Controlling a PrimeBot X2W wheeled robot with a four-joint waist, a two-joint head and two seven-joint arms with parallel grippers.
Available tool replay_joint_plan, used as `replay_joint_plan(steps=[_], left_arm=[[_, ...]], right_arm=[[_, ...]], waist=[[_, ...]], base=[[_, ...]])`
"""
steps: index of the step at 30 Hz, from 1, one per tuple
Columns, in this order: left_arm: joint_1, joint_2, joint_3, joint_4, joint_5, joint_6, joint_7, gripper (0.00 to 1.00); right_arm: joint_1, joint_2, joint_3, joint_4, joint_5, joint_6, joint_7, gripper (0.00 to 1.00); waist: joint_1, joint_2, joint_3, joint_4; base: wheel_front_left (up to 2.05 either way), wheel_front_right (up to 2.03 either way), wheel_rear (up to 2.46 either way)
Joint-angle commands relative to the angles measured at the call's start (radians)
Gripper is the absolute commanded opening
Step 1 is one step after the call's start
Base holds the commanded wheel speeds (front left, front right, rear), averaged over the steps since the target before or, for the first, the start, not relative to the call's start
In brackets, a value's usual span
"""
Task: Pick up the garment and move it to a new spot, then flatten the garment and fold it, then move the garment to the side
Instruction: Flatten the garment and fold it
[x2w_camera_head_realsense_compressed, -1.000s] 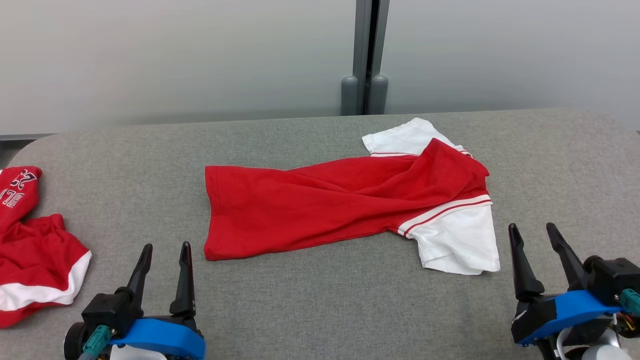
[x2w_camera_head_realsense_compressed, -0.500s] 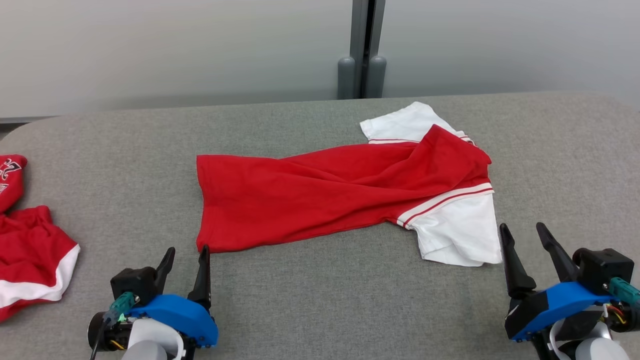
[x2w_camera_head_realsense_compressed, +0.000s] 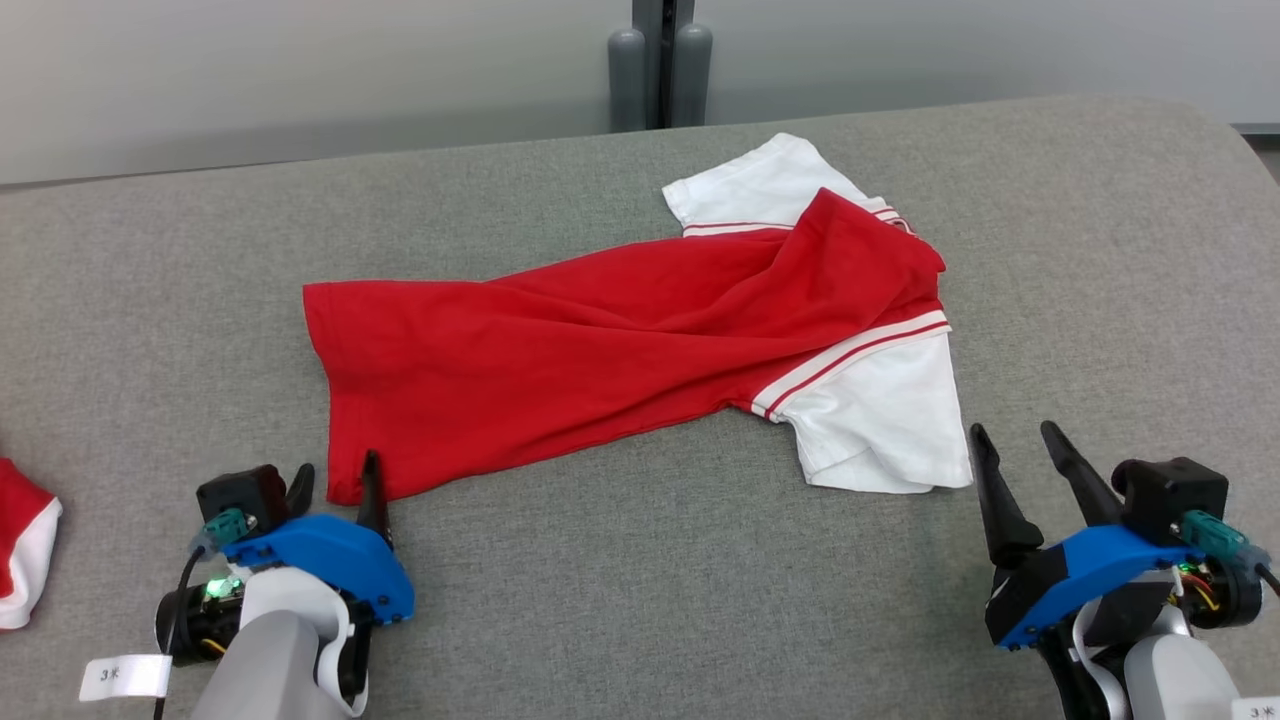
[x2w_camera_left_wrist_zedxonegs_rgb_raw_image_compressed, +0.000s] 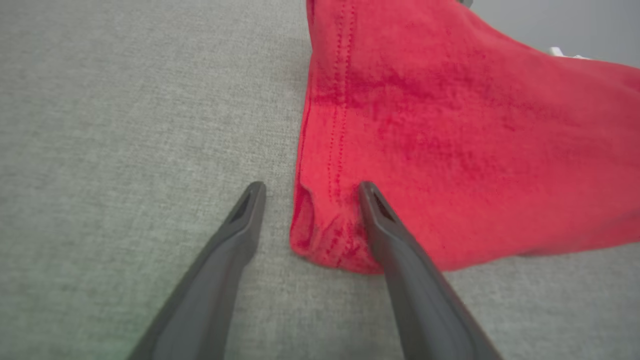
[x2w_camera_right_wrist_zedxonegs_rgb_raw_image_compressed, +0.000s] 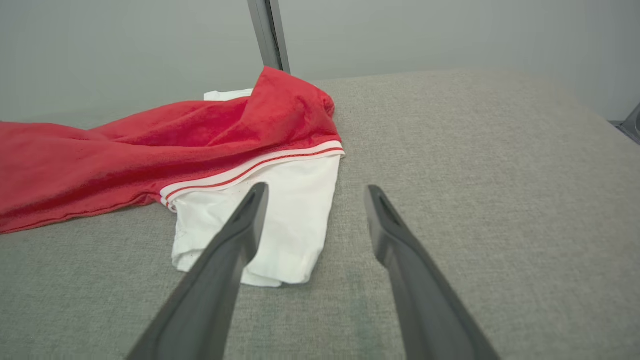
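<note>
Garment: a red T-shirt with white sleeves lies near the middle of the grey desk. It is stretched crosswise, with the hem toward the robot's left and the sleeves toward its right.
Lie of the cloth: not flat. The body is twisted into long creases, and the shoulder end laps over itself, covering part of the far sleeve. The near sleeve lies spread on the desk.
Left gripper: wide open and holding nothing. It is low at the near hem corner, which sits between its fingers, one finger over the red edge and the other over bare desk.
Right gripper: wide open and empty. It is just beside the outer edge of the near sleeve, not touching it.
Other item: a second red-and-white garment lies at the left edge of the desk, well apart from the T-shirt.
Done so far: whether the shirt already lies in its new spot cannot be told. It is laid out lengthwise but not smoothed.
Step in hand: probably taking hold of the hem corner and the sleeve end, to lift the shirt or pull it flat. No grasp has been made yet.
Left to do: flatten out the twist and the lapped shoulder, fold the shirt, then move it to the side. Most of the task seems to remain.
</note>
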Motion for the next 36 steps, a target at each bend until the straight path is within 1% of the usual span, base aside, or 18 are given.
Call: replay_joint_plan(steps=[1,2,9,17,18,19,20,24,29,33,36], left_arm=[[-0.002,-0.01,0.007,0.044,-0.012,0.013,0.02,0.18],[-0.004,-0.013,0.007,0.056,-0.018,0.011,0.023,0.0],[-0.028,-0.034,-0.018,0.099,-0.028,-0.013,0.005,0.0],[-0.06,-0.048,-0.053,0.115,-0.03,-0.041,-0.028,0.0],[-0.063,-0.049,-0.057,0.118,-0.031,-0.041,-0.031,0.0],[-0.066,-0.05,-0.06,0.12,-0.032,-0.043,-0.035,0.0],[-0.068,-0.05,-0.062,0.122,-0.032,-0.046,-0.04,0.0],[-0.075,-0.049,-0.064,0.123,-0.037,-0.052,-0.063,0.0],[-0.064,-0.033,-0.054,0.078,-0.036,-0.053,-0.103,0.0],[-0.031,-0.033,-0.025,-0.004,-0.063,-0.062,-0.116,0.0],[0.013,-0.038,0.005,-0.123,-0.093,-0.074,-0.116,0.0]], right_arm=[[-0.024,-0.001,-0.01,0.037,-0.001,0.0,0.023,1.0],[-0.031,-0.001,-0.012,0.054,0.0,0.0,0.034,1.0],[-0.101,-0.001,0.001,0.177,0.029,0.0,0.075,1.0],[-0.169,0.0,0.023,0.345,0.042,0.0,0.136,1.0],[-0.174,0.001,0.028,0.356,0.049,0.0,0.132,0.66],[-0.179,0.001,0.031,0.365,0.051,0.0,0.123,0.23],[-0.183,0.001,0.033,0.373,0.05,0.0,0.118,0.0],[-0.202,0.0,0.029,0.372,0.061,0.0,0.073,0.0],[-0.2,-0.002,0.005,0.317,0.039,0.0,0.021,0.0],[-0.175,-0.002,0.002,0.237,0.048,0.0,0.009,0.0],[-0.149,-0.002,-0.007,0.151,0.059,0.0,0.012,0.0]], waist=[[-0.0001,-0.0001,0.009,-0.002],[-0.0001,-0.0001,0.012,-0.002],[-0.0001,-0.0001,0.029,0.011],[-0.0001,-0.0001,0.041,0.031],[-0.0001,-0.0001,0.042,0.032],[-0.0001,-0.0001,0.043,0.032],[-0.0001,-0.0001,0.043,0.033],[-0.0001,-0.0001,0.039,0.031],[-0.0001,-0.0001,0.017,0.026],[-0.0001,-0.0001,-0.01,0.019],[-0.0001,-0.0001,-0.029,0.016]], base=[[0.0,0.0,0.0],[0.0,0.0,0.0],[0.0,0.0,0.0],[0.0,0.0,0.0],[0.0,0.0,0.0],[0.0,0.0,0.0],[0.0,0.0,0.0],[0.0,0.0,0.0],[0.0,0.0,0.0],[0.0,0.0,0.0],[0.0,0.0,0.0]])
